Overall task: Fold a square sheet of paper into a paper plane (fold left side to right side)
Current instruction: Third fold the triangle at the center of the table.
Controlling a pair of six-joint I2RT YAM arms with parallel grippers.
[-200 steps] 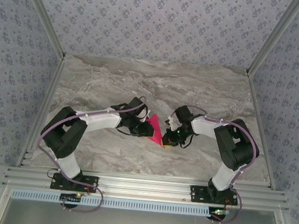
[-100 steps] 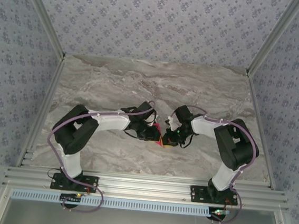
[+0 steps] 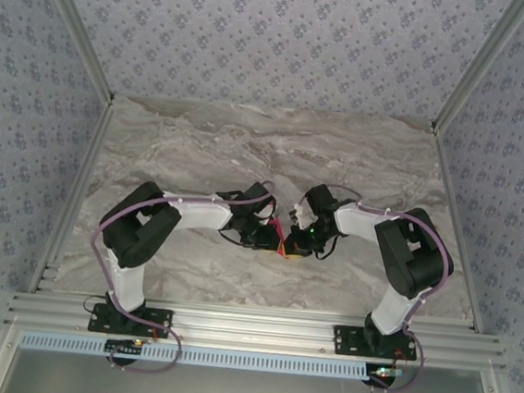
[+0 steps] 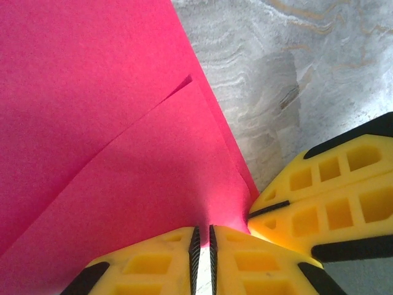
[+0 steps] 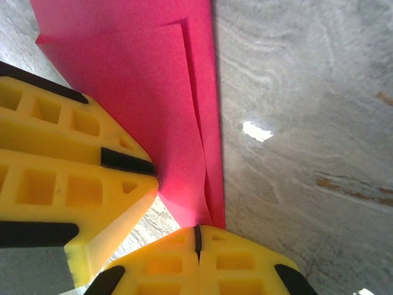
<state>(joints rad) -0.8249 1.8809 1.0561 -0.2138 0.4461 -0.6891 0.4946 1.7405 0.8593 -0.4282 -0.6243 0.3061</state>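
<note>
From above, the left gripper (image 3: 275, 239) and the right gripper (image 3: 292, 243) meet near the middle of the marble table (image 3: 340, 158), with a sliver of the magenta sheet of paper (image 3: 278, 228) between them.

At the left wrist, the yellow fingers (image 4: 153, 264) are slightly apart at the edge of the folded sheet (image 4: 110, 123); the right gripper's fingers (image 4: 325, 203) touch it alongside.

At the right wrist, the jaws are fully closed on the sheet's corner (image 5: 153, 92), which lies layered on the table, with the left gripper's fingers (image 5: 61, 184) pressed against it.
</note>
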